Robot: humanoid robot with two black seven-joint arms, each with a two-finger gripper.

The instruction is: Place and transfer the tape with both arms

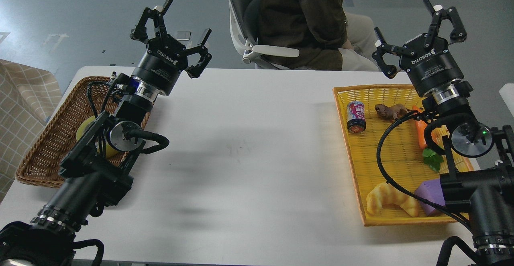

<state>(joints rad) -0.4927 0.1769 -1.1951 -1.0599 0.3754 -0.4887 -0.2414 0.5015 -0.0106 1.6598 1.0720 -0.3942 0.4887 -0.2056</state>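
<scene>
The yellow tape point(85, 128) lies in the brown wicker basket point(52, 137) at the left, mostly hidden behind my left arm. My left gripper point(173, 29) is open and empty, raised above the table's far left edge, well up and right of the tape. My right gripper point(421, 27) is open and empty, raised beyond the far edge of the yellow tray point(385, 153) at the right.
The yellow tray holds a can point(356, 116), a brown toy point(389, 110), a carrot point(421, 133), a croissant toy point(391, 204) and a purple block point(431, 195). A seated person point(309, 21) on an office chair is just behind the white table point(249, 157).
</scene>
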